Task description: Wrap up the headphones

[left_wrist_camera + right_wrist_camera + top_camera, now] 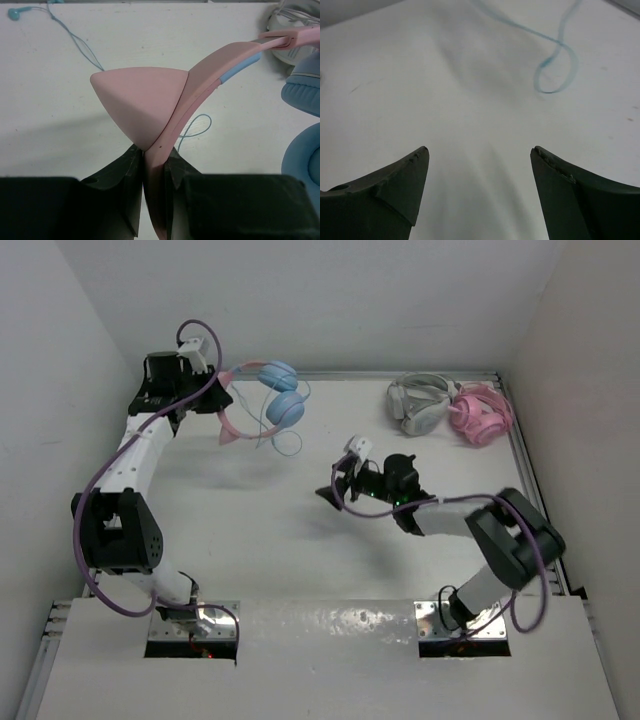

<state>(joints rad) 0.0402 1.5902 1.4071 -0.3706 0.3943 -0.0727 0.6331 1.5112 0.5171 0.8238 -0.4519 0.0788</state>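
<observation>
The headphones (282,392) have light blue ear cups and a pink headband with ear-like bumps. They hang at the back left, lifted off the table. My left gripper (220,400) is shut on the pink headband (220,65), just below one pink bump (137,102). The blue ear cups (302,92) show at the right of the left wrist view. The thin blue cable (285,443) hangs in a loop below the cups; it also shows in the right wrist view (555,70). My right gripper (335,481) is open and empty over mid-table (477,152), short of the cable loop.
Grey-white headphones (418,403) and all-pink headphones (480,414) lie at the back right by the wall. The cable's teal plug (15,12) lies on the table. White walls close in the left, back and right sides.
</observation>
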